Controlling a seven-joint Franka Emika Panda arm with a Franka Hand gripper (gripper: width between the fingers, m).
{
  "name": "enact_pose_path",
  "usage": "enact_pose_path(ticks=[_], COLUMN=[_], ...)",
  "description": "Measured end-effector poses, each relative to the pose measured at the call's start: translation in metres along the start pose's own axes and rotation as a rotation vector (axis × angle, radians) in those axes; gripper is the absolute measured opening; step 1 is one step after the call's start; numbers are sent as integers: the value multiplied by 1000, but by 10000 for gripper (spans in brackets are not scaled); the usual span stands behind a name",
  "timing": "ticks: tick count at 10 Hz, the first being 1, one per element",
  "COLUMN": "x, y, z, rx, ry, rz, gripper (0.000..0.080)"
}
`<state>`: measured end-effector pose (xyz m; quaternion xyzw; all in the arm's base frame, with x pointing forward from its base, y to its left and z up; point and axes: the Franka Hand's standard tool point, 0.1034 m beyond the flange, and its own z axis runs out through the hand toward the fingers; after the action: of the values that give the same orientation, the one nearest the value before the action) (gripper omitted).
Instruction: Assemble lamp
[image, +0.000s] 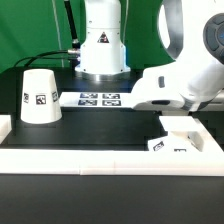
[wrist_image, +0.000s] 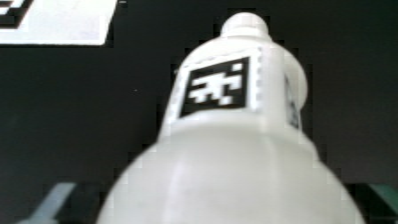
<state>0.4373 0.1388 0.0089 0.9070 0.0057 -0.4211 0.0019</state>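
The arm (image: 192, 35) arches down over the bulb (wrist_image: 222, 110), and the wrist (image: 170, 88) lies level just above it. The gripper (image: 180, 122) points down at a slant, with fingers (wrist_image: 50, 203) on either side of the bulb's wide body, just closing on it.

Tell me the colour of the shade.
The shade is white, with a black-and-white square tag; clearest in the exterior view.
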Motion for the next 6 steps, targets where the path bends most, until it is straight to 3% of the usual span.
enact_pose_path(ticks=[4,6], x=[0,-6], y=[0,6], z=[0,-13], rx=[0,3], ry=[0,-1], rz=[0,-65], gripper=[574,576])
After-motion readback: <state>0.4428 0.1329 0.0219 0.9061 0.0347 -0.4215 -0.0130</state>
